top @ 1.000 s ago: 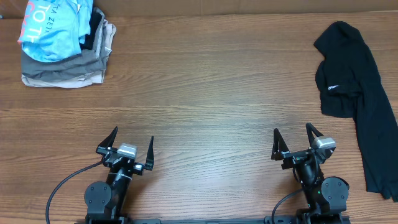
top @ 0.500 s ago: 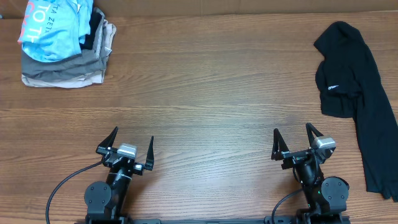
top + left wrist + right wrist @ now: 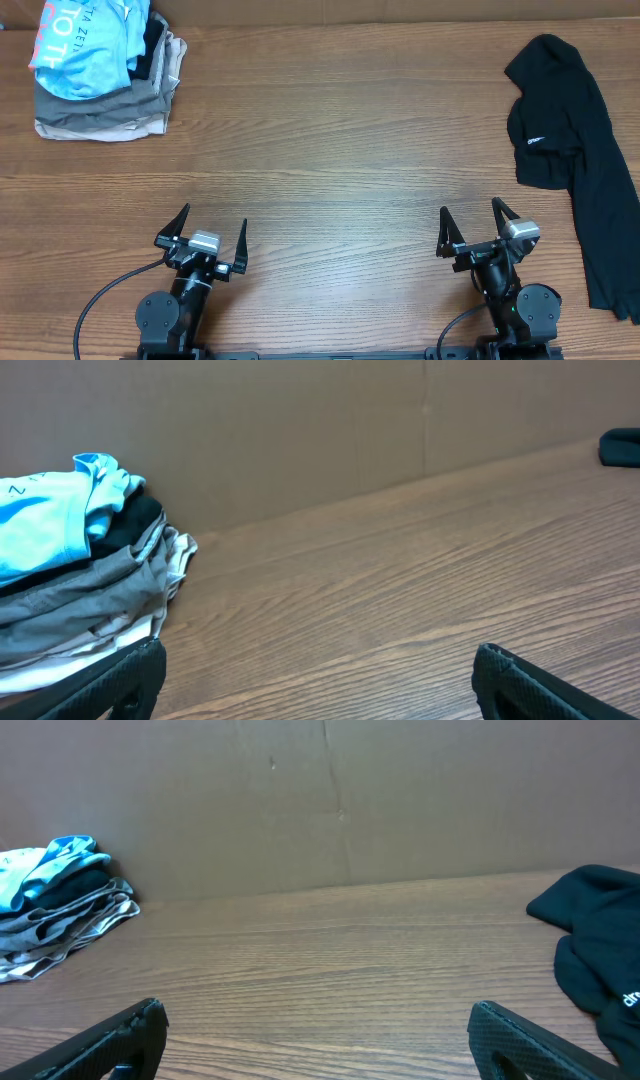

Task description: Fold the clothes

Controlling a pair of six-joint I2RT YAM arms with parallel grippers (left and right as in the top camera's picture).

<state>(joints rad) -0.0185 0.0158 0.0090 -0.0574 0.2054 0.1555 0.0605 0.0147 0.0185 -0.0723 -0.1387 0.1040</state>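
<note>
The black long-sleeved shirt (image 3: 575, 150) lies crumpled along the table's right edge, its small white logo patch facing up. It also shows at the right of the right wrist view (image 3: 600, 935) and as a dark sliver at the far right of the left wrist view (image 3: 622, 447). My left gripper (image 3: 211, 234) is open and empty near the front edge, far left of the shirt; its fingers frame bare wood (image 3: 318, 672). My right gripper (image 3: 470, 224) is open and empty, a little left of and nearer than the shirt (image 3: 318, 1038).
A stack of folded grey-beige garments (image 3: 105, 105) with a light blue lettered shirt (image 3: 85, 45) on top sits at the back left corner, also in the left wrist view (image 3: 75, 600). A brown wall (image 3: 320, 800) backs the wooden table (image 3: 330, 140).
</note>
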